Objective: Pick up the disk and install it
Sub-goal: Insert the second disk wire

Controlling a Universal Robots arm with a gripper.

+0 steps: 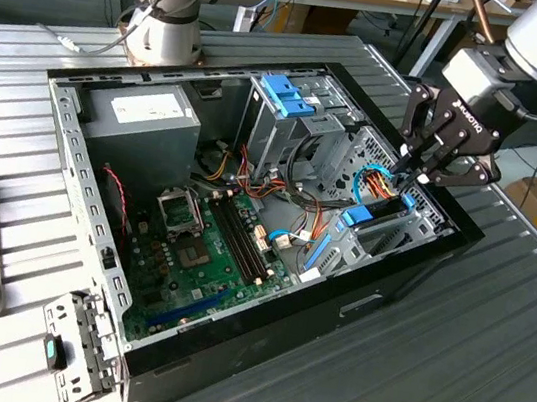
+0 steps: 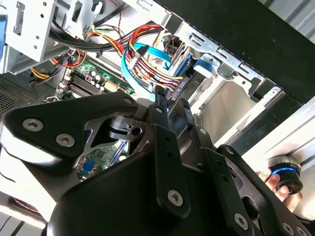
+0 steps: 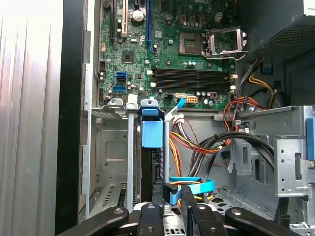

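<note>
Inside the open computer case (image 1: 87,194) I see my gripper (image 1: 416,175) partly open at the disk (image 3: 151,162), standing edgewise in its bay

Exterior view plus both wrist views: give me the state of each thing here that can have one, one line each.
computer case: lying on its side, side panel off, inside exposed.
disk: standing on edge in a bay slot, blue rail end up.
gripper: directly over the disk's bay, fingers close together.
processor socket: empty, retention frame in place.
memory slots: empty.
</note>
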